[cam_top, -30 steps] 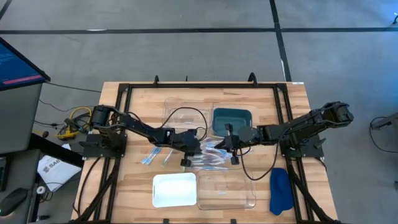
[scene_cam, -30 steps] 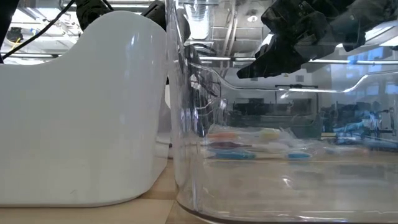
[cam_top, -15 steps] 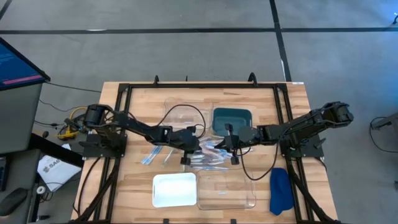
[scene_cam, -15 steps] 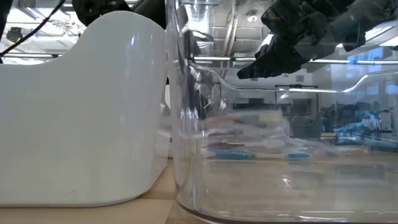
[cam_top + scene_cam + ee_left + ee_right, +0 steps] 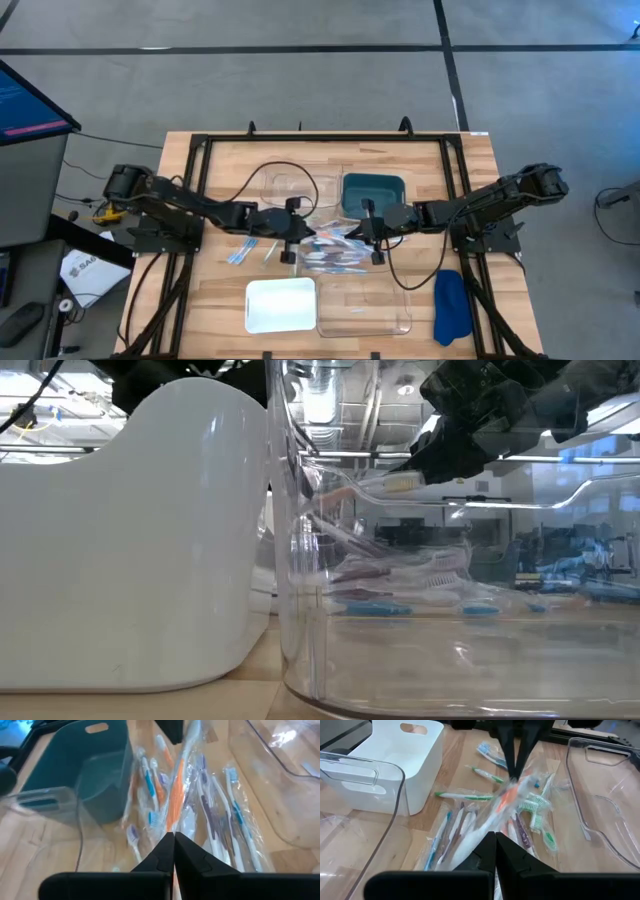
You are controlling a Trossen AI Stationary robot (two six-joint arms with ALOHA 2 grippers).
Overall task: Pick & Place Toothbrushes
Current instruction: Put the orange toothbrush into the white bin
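**Left hand clenched on one wrapped toothbrush over the pile**

From above, the left hand (image 5: 291, 231) and the right hand (image 5: 374, 231) faced each other across the toothbrushes (image 5: 335, 252), a loose heap in clear wrappers lying on the desk (image 5: 470, 170) between and just below them. A teal bin (image 5: 373, 188) sat beside the right hand; a white bin (image 5: 281, 304) and a clear bin (image 5: 365, 307) lay nearer the desk's front edge.

At desk height, the white bin (image 5: 130, 540) and clear bin (image 5: 450, 650) filled the foreground, with toothbrushes (image 5: 400, 575) behind.

Past the left hand's (image 5: 174, 851) clenched fingers, an orange wrapped toothbrush (image 5: 178, 790) stretched toward the other hand.

The right hand (image 5: 495, 851), fingers pressed together, held nothing, the pile beneath it.
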